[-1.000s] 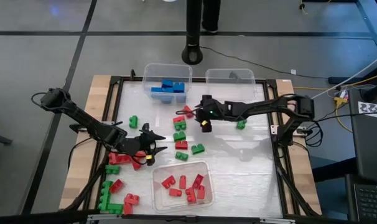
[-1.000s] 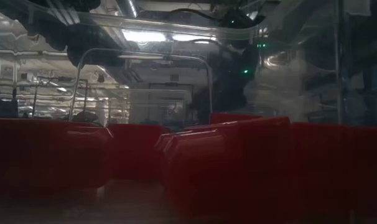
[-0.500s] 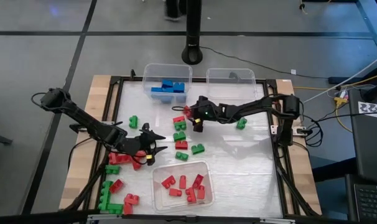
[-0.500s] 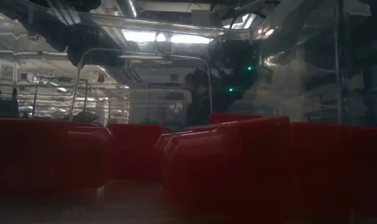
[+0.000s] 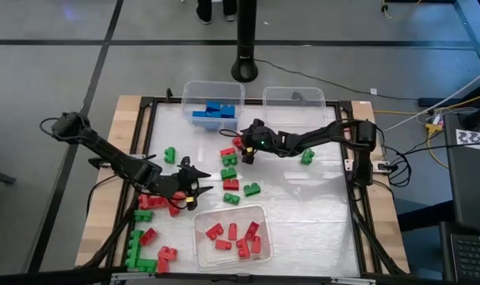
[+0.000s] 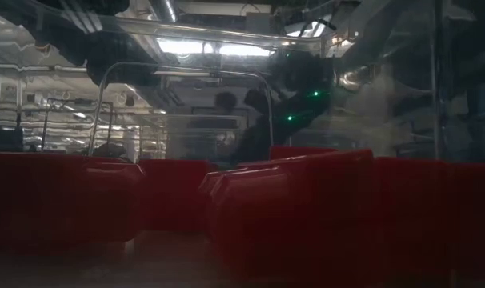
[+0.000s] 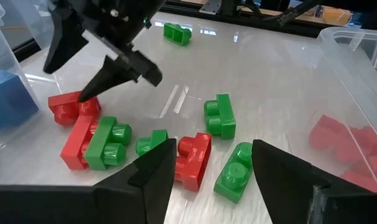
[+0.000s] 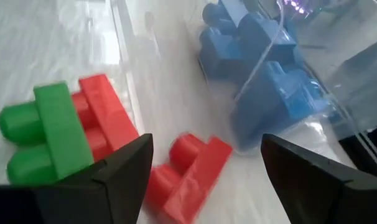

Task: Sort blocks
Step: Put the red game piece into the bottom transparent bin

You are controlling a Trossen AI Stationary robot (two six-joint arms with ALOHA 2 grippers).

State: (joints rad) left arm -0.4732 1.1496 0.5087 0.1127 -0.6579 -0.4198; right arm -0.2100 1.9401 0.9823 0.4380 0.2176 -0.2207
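The blocks (image 5: 229,169) are small studded plastic bricks in red, green and blue. A red and green cluster sits mid-table, more lie toward eight o'clock, blue ones fill the bin (image 5: 194,89) at twelve, and red ones the bin (image 5: 264,237) at six. The right gripper (image 5: 241,148), fingers apart and empty, hovers over a red brick (image 8: 188,168) beside the blue bin. The left gripper (image 5: 199,190), also parted and empty, waits at eight o'clock.

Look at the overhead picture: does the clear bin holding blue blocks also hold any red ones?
No: the bin at the table's far edge holds only blue blocks.
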